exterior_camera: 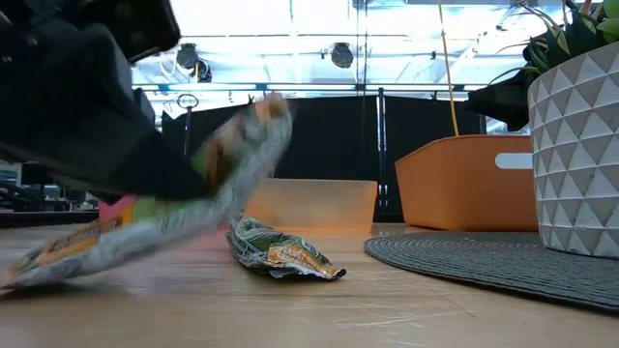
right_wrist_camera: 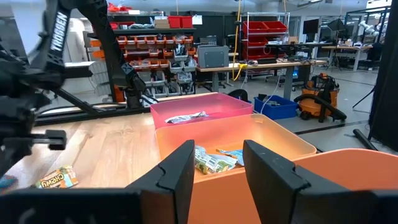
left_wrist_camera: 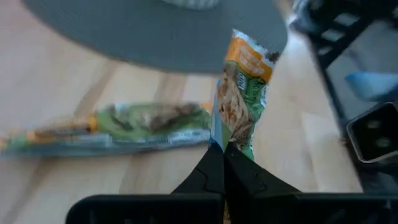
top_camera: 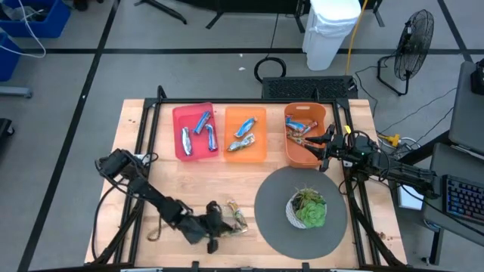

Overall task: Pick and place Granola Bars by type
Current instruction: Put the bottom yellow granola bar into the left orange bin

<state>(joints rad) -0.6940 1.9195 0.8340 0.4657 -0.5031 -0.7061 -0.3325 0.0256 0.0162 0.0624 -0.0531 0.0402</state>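
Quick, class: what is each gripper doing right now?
Left gripper: shut on a green-gold granola bar.
Right gripper: open, holding nothing, above the orange bin.

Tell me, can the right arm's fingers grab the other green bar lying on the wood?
Probably not: the right gripper sits far off by the orange bin, away from the green bar.

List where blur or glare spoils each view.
Low view: the left gripper and its green-gold foil-wrapped bar are smeared, ceiling lights glare. Left wrist view: the second green-gold bar and round grey mat are soft. High and right wrist views: sharp.
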